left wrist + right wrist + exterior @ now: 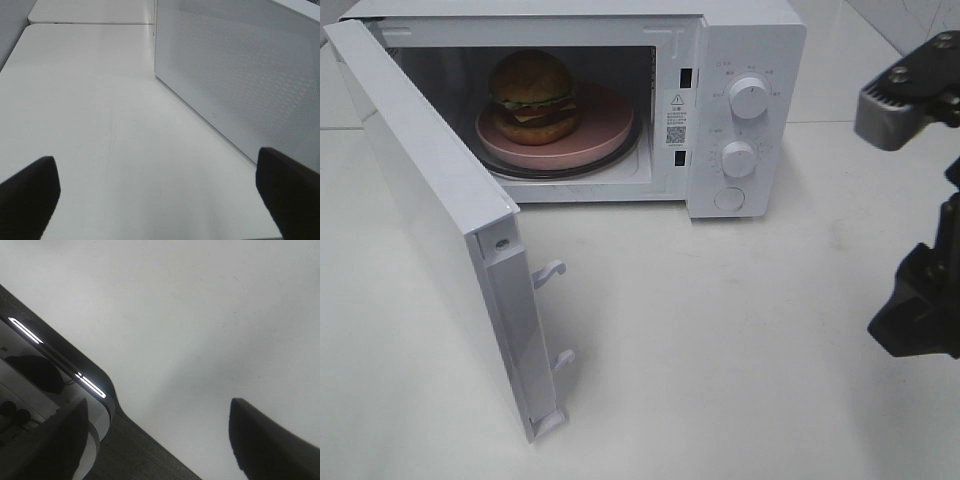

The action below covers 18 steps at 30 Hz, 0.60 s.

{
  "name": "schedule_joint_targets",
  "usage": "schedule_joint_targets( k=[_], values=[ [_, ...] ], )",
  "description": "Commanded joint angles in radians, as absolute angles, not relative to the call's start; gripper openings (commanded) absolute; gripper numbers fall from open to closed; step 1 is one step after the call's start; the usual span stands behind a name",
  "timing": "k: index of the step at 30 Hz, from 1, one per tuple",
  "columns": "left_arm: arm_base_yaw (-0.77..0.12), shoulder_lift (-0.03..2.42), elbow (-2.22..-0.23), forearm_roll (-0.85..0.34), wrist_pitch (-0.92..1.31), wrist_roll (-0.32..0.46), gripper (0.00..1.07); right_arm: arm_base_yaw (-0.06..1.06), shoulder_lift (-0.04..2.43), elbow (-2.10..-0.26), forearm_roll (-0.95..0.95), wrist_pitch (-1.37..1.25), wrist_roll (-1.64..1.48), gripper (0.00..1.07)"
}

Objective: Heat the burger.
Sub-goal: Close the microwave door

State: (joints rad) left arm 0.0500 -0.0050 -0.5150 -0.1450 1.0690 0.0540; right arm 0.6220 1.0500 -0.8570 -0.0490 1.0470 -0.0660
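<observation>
From the high camera, a white microwave (740, 60) sits on a white table (720, 350). Its door (420, 190) hangs wide open, swung out to the left. The burger (532, 95) is inside the microwave. It sits on a round pink plate (605, 125), a bit to the left of the plate's middle. Two round knobs (750, 97) are on the front of the microwave, one above the other. Part of the right arm (915, 300) shows at the right edge, well apart from the microwave. It touches nothing. The left arm does not show in this view.

From the left wrist camera, the left gripper (155, 160) is spread very wide. Its two dark fingers (27, 195) show at the far corners of the view, with only bare table between them. They hold nothing. The flat grey door of the microwave, covered in tiny dots, stands near one finger, but the finger is not touching it.

From the right wrist camera, the right gripper (155, 407) is spread apart too. Its dark fingers (265, 440) have only table and the table's edge between them. It holds nothing and touches nothing. The burger does not show in either wrist view.
</observation>
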Motion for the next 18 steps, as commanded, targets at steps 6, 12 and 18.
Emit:
schedule_joint_targets(
  k=[6,12,18],
  values=[
    [0.052,-0.022,-0.516,-0.151,1.066,0.053,1.0,0.619,0.859,-0.853,-0.057,1.138,-0.022,0.76],
    [0.052,-0.022,-0.516,-0.151,1.066,0.053,1.0,0.605,0.733,-0.853,-0.12,1.18,0.048,0.76],
    [0.052,-0.022,-0.516,-0.151,1.066,0.053,1.0,0.423,0.618,-0.752,-0.12,1.157,0.035,0.76]
  ],
)
